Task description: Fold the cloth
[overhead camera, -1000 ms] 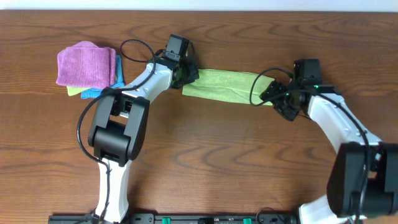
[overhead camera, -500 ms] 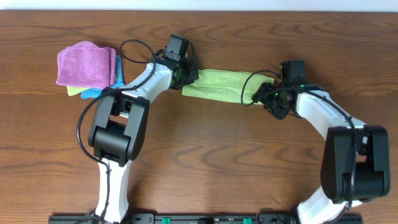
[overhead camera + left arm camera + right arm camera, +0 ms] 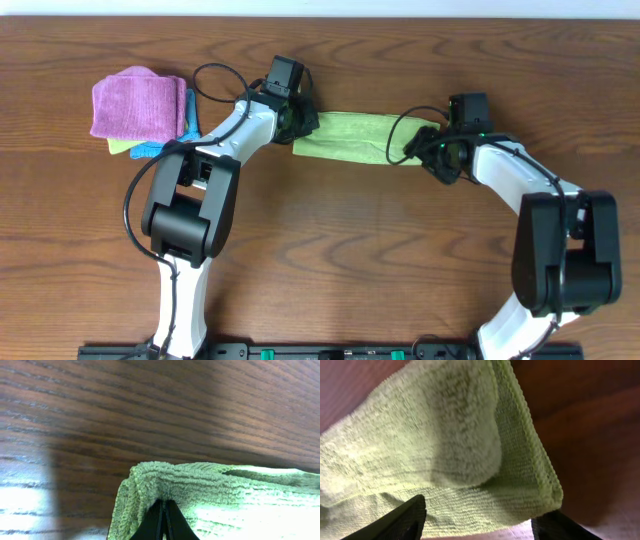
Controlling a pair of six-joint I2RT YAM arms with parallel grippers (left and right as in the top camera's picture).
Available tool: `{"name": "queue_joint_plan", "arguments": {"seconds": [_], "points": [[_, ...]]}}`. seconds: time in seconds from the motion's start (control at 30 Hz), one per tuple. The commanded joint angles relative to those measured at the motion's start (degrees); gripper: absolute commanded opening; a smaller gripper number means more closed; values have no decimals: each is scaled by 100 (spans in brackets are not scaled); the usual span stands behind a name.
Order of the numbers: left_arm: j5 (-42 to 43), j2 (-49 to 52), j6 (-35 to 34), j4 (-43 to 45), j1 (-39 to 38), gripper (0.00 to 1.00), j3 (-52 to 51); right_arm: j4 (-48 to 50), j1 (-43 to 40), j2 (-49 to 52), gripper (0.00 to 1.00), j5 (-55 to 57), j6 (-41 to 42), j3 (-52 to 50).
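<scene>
The lime-green cloth lies on the brown table as a long folded strip between my two grippers. My left gripper is shut on its left end; the left wrist view shows the closed fingertips pinching the fuzzy cloth edge. My right gripper is open at the strip's right end. In the right wrist view its two fingers stand wide apart with the cloth's right end between and beyond them. No tag shows.
A folded purple cloth sits at the far left on top of a teal cloth and another lime-green cloth. The table's far edge runs just behind the arms.
My right gripper has moved left along the strip, and the cloth's right end has stayed in place. The left gripper has stayed still on the left end.
</scene>
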Motion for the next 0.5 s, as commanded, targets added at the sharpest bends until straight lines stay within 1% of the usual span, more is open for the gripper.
{"name": "queue_joint_plan", "arguments": {"seconds": [0.0, 0.23, 0.37, 0.47], "points": [[-251, 96, 22, -205, 20, 5, 24, 48, 48, 365, 66, 149, 52, -57], [-256, 96, 22, -232, 20, 6, 24, 131, 48, 413, 63, 426, 52, -57], [-254, 96, 20, -236, 20, 6, 24, 170, 50, 413, 47, 520, 50, -57], [-254, 96, 20, -240, 20, 6, 24, 269, 48, 413, 41, 610, 48, -57]]}}
